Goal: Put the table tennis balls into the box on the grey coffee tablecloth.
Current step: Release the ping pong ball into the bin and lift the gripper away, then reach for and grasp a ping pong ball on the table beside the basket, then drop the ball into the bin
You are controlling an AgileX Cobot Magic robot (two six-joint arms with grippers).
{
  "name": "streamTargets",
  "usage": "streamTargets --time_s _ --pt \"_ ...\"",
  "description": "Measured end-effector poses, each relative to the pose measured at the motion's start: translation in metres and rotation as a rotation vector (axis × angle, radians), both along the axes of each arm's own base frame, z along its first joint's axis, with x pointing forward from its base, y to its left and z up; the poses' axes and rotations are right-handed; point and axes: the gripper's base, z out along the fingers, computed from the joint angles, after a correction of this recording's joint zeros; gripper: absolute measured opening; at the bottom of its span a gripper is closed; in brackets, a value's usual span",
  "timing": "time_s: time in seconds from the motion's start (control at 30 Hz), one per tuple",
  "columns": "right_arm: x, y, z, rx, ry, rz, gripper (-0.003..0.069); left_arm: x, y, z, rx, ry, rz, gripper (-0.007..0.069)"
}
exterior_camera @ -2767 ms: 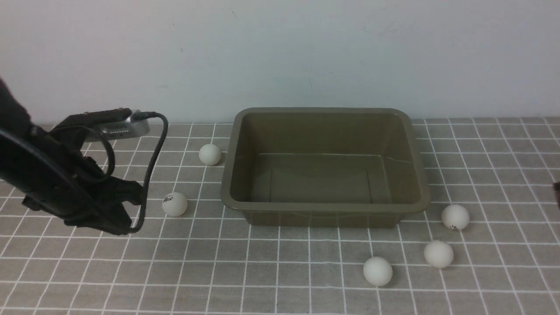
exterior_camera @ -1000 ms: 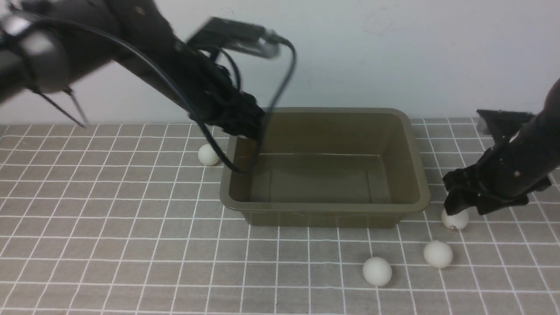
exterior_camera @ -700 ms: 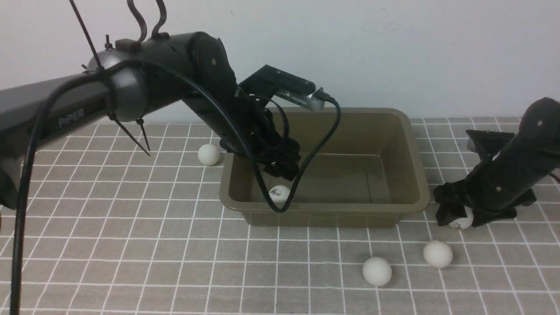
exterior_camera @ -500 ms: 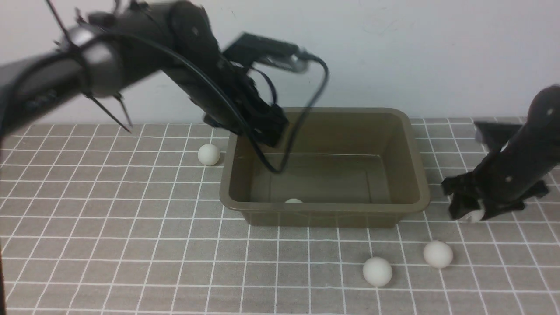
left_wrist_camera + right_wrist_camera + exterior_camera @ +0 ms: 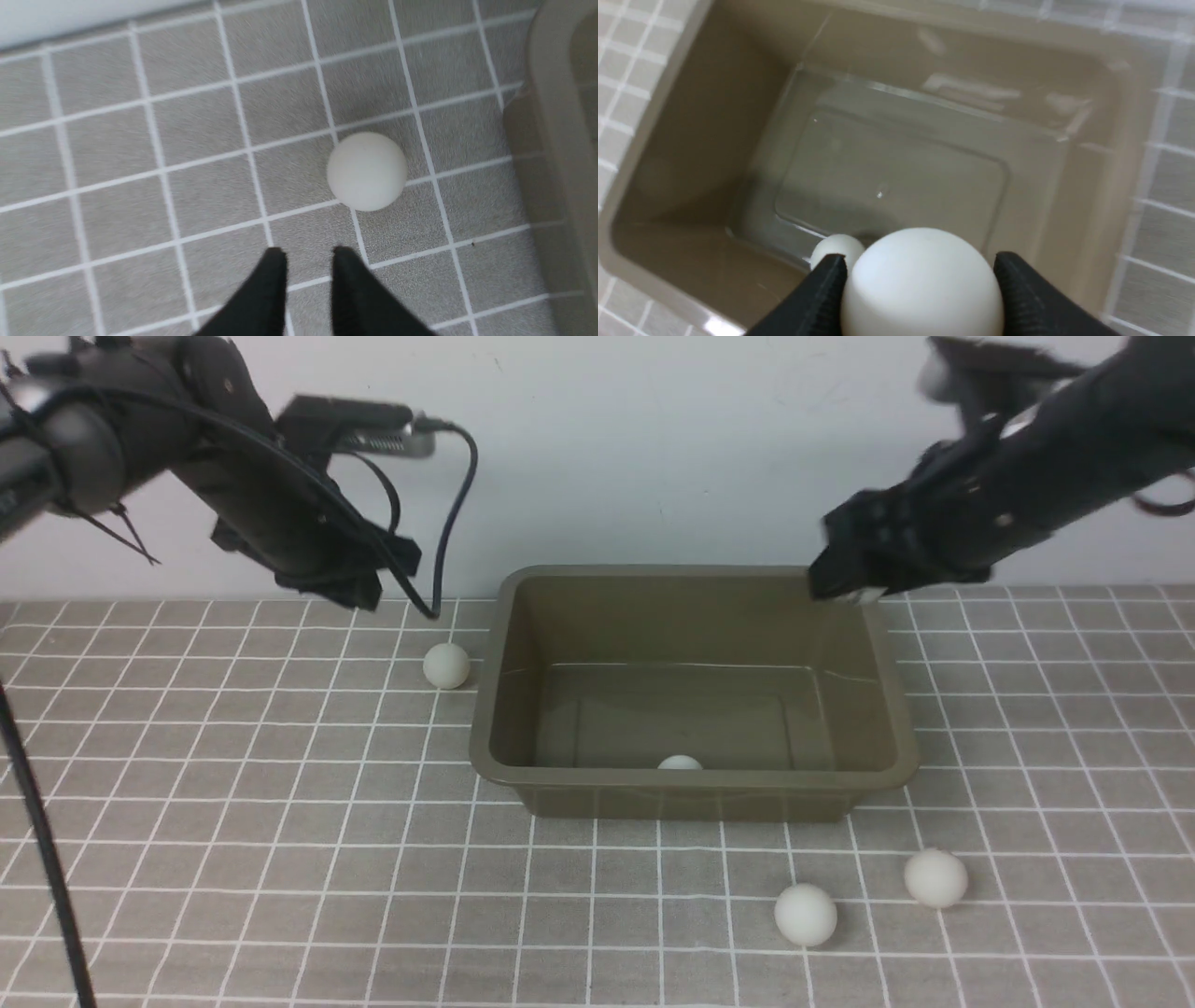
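Right gripper [image 5: 920, 261] pinching a ball [image 5: 920, 294] above the box's [image 5: 691, 784] far-right corner; second ball [image 5: 680, 763] already inside. Left gripper [image 5: 308, 254] empty, barely parted, hovering by the left-side ball [image 5: 366, 171].

I am holding one white held ball [image 5: 920, 289] pinched between the fingers of my right gripper [image 5: 920, 263], hanging above the far right corner of the box [image 5: 485, 728]. The olive-brown box is sitting open and upright on the grey coffee tablecloth [image 5: 233, 821]. A second ball [image 5: 680, 763] is lying inside it against the near wall. A third ball [image 5: 446, 665] is resting just beside the box's left wall. A fourth ball [image 5: 806, 915] and a fifth ball [image 5: 934, 877] are lying near each other on the cloth, off the box's near right corner.
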Motion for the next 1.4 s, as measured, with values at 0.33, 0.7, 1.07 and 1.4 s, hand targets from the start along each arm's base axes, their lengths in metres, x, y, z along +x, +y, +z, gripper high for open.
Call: streamTargets --time_s 0.33,0.7,1.07,1.4 --pt "0.0 0.004 0.022 -0.056 0.132 0.055 0.0684 0.018 -0.014 -0.047 0.003 -0.017 -0.025 0.0612" --pt "-0.098 -0.047 0.088 -0.27 -0.024 -0.102 0.0461 0.028 -0.028 -0.085 -0.029 -0.021 -0.014 0.053" --pt "-0.11 -0.047 -0.017 -0.276 0.207 -0.118 0.0311 0.024 -0.019 -0.05 0.067 0.07 -0.036 0.0353" --pt "-0.075 -0.033 -0.101 -0.248 0.364 -0.151 0.0503 -0.009 -0.054 0.09 -0.093 -0.073 -0.168 0.0353"
